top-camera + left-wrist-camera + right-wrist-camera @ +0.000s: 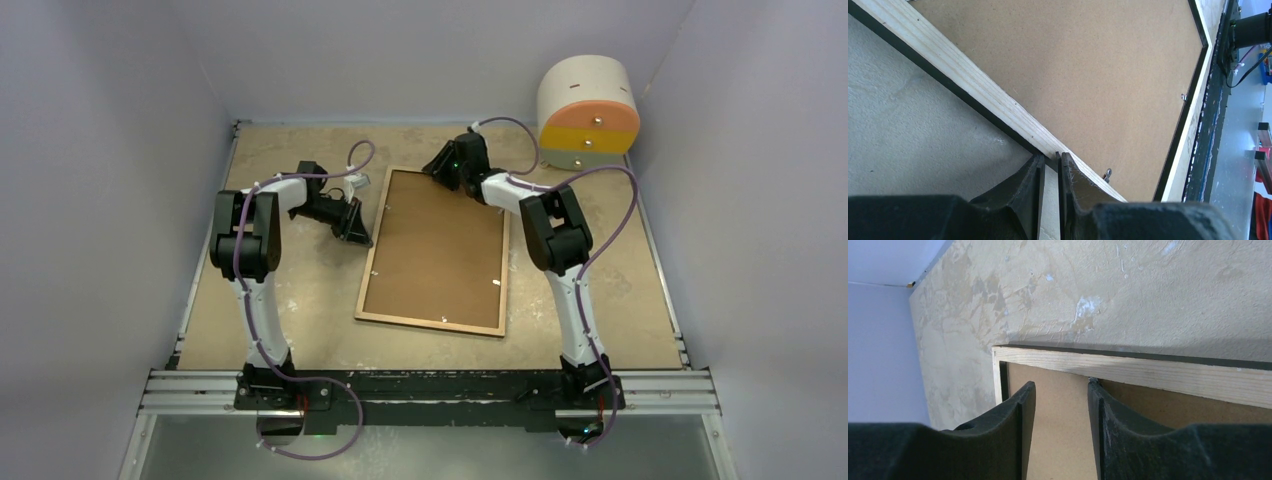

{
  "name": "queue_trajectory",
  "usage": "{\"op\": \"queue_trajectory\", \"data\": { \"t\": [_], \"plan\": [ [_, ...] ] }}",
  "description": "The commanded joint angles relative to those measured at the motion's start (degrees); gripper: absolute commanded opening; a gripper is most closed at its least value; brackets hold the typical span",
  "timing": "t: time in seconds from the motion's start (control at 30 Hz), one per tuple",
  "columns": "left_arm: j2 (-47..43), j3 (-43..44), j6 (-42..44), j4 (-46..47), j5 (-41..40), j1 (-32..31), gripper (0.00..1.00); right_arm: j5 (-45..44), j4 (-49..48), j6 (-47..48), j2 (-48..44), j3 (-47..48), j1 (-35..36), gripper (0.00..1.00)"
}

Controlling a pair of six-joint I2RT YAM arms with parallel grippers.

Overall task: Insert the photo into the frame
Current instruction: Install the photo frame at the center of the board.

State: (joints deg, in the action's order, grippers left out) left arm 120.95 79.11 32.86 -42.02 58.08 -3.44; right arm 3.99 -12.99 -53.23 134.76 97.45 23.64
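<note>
Tabletop [300, 300]: frame [430, 323] back-up, small chest of drawers beyond; left pincer [1050, 157] clenched, right pincer [1062, 387] released.

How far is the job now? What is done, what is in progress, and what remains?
Done: the frame lies back up with the board set inside it. In hand: the right gripper, jaws apart, hovers over the board at the far rail; the left gripper, shut, is at the left rail. Left: the photo is nowhere in view, so whether it already lies under the board cannot be told.
</note>
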Motion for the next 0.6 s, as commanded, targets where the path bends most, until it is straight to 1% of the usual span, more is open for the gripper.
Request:
{"op": "queue_trajectory", "data": {
  "t": [0.0, 0.1, 0.2, 0.27, 0.37, 0.4, 0.47, 0.57],
  "plan": [
    [-0.96, -1.86, 3.40, -3.20, -4.25, -0.60, 0.18, -2.87, 2.00, 1.87, 1.69, 1.88, 0.64, 0.46],
    [-1.36, -1.86, 3.36, -3.57, -4.13, -0.60, 0.18, -2.11, 2.08, 3.00, 1.20, 2.45, 1.18, 0.48],
    [-2.25, -1.77, 3.90, -4.56, -3.83, -0.33, 0.18, 0.77, 1.61, 3.56, -0.90, 2.30, 1.40, 0.54],
    [-2.85, -1.20, 5.00, -6.44, -3.44, 0.46, 0.18, 2.65, 0.94, 4.20, -4.01, 1.06, 1.41, 0.61],
    [-3.78, 0.27, 7.01, -9.39, -3.31, 2.92, 0.18, 5.17, 3.66, 6.37, -10.14, -1.38, 1.26, 0.71],
    [-4.08, 0.67, 7.75, -10.23, -3.47, 3.37, 0.18, 4.64, 4.70, 7.70, -12.68, -2.72, 1.16, 0.75],
    [-5.05, 0.65, 9.18, -11.07, -4.89, 5.03, 0.18, 2.49, 7.06, 10.52, -18.20, -6.35, 1.02, 0.86],
    [-7.00, -2.78, 9.46, -8.62, -8.35, 4.78, 0.19, -2.89, 10.66, 14.26, -27.70, -15.25, 0.45, 0.96]
  ]
}}
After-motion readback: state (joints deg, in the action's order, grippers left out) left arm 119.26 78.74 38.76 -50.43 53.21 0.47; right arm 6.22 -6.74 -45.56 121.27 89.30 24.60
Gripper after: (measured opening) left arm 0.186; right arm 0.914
